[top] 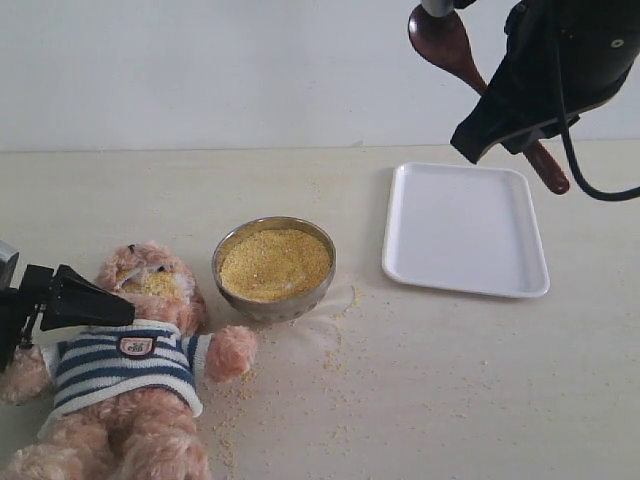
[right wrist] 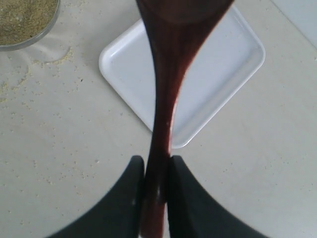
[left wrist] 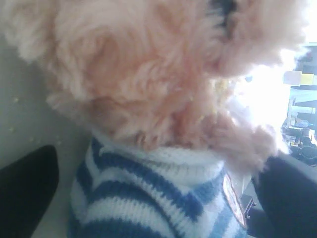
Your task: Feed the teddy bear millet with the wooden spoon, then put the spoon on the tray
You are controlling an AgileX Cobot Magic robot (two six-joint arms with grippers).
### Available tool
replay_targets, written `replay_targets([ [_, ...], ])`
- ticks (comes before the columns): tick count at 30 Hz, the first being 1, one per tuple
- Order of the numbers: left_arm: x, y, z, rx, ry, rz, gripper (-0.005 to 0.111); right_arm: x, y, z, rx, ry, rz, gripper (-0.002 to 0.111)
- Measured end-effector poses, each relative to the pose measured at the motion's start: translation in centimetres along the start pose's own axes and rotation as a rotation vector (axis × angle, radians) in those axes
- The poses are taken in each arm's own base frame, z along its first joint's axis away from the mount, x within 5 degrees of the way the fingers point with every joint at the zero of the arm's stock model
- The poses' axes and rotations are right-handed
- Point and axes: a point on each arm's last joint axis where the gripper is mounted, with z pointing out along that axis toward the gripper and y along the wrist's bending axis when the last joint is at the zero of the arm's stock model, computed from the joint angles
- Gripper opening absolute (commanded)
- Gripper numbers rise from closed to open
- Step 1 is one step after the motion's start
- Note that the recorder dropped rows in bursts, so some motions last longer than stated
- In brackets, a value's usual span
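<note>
On the exterior view, one fluffy teddy bear (top: 130, 390) lies on the pale table (top: 450, 400), beside one round metal bowl (top: 275, 305) of fine golden millet (top: 275, 264). One flat white tray (top: 465, 230) sits to their right. Above the tray, the right gripper (top: 500, 122) holds one smooth dark wooden spoon (top: 445, 45), slanted with its round bowl up-left.

On the left wrist view, the left gripper's two dark fingers (left wrist: 27, 193) stand spread wide either side of the striped knit shirt (left wrist: 148, 198).

On the right wrist view, two black fingers (right wrist: 188, 198) clamp the thin handle.

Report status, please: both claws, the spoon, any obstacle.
Left claw open around fluffy light-brown teddy bear. Right claw shut on dark wooden spoon, high above flat white rectangular tray. Tray bare, path clear.
</note>
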Motion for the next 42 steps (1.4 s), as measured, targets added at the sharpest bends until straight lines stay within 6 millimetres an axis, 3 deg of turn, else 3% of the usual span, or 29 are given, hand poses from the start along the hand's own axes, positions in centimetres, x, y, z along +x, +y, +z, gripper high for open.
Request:
replay_targets([
  [11,-0.5,0.0,-0.6,-0.001,0.013,0.035,0.111,0.0,0.0,0.0,-0.005,0.002,0.002,0.000],
  [19,-4.9,1.1,-7.4,0.028,-0.172,-0.148,0.111,0.1,0.1,0.0,-0.007,0.010,0.003,0.000],
  [21,-5.8,0.8,-8.3,0.035,-0.214,-0.182,0.108,0.1,0.1,0.0,-0.007,0.006,0.003,0.000],
  [23,-6.1,0.4,-8.5,0.047,-0.236,-0.198,0.098,0.1,0.1,0.0,-0.007,0.006,0.003,0.000],
  [25,-6.5,0.1,-8.8,0.073,-0.264,-0.221,0.078,0.1,0.1,0.0,-0.007,0.006,0.003,0.000],
  [29,-7.2,-0.3,-9.0,0.137,-0.335,-0.295,0.005,0.1,0.1,0.0,-0.007,0.006,0.003,0.000],
  [37,-9.4,-1.3,-10.4,0.330,-0.577,-0.380,0.009,0.1,0.1,0.0,-0.007,0.008,0.003,0.000],
  [42,-10.9,-1.6,-11.6,0.270,-0.676,-0.326,0.005,0.1,0.1,0.0,-0.007,0.010,0.003,0.000],
])
